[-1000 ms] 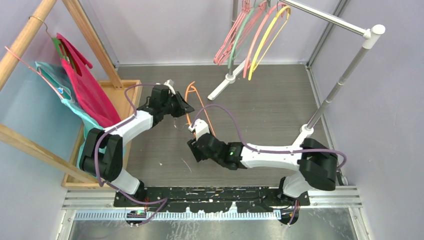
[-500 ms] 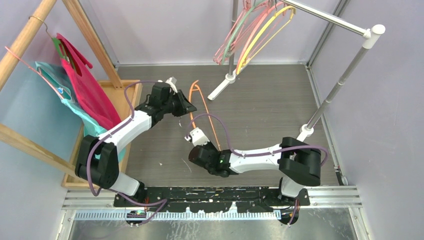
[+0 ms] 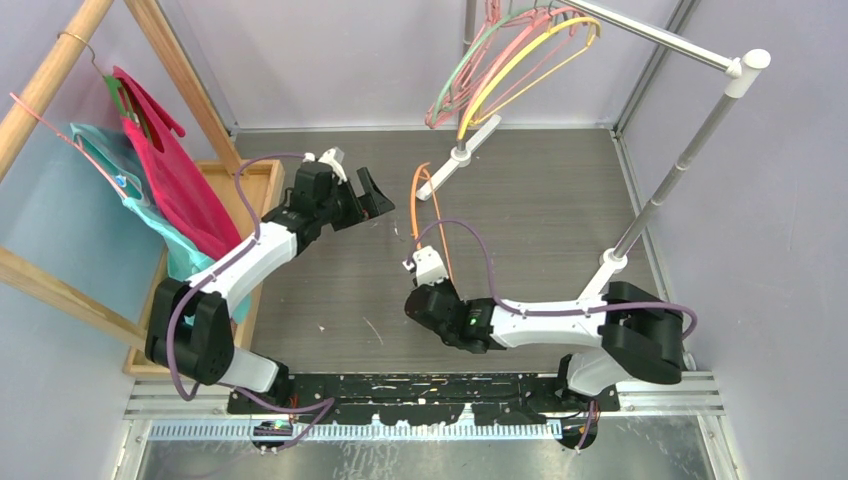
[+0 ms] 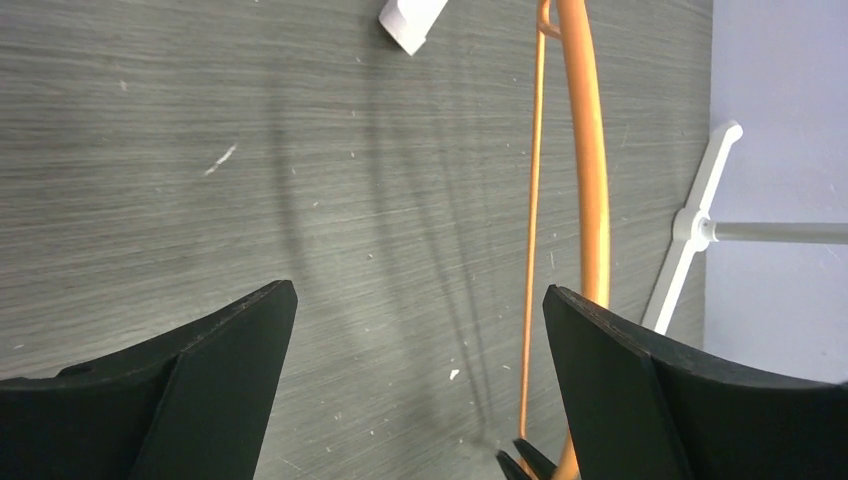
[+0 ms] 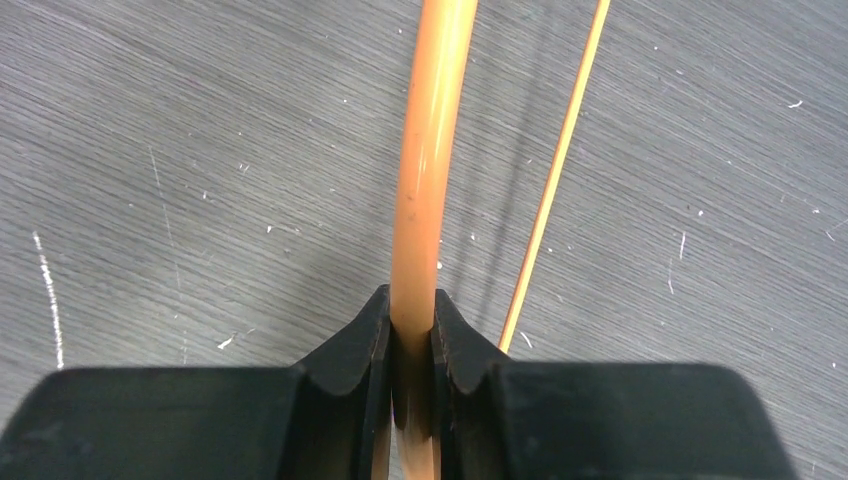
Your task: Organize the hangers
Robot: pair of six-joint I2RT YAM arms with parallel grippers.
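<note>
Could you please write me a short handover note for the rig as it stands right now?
Left pincer: open, empty, next to the orange hanger.
Right pincer: shut on the orange hanger's thick arm, over the table.
Done: pink, green and yellow hangers hang on the metal rail.
Left: probably carry the orange hanger to the rail and hook it on.

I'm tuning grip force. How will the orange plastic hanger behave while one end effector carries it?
Probably light: one pinch by the right end effector seems to hold the thin orange plastic hanger off the table. Likely springy rather than stiff, given how slender its frame is. Its glossy surface, clamped at one spot, may let it swivel.
</note>
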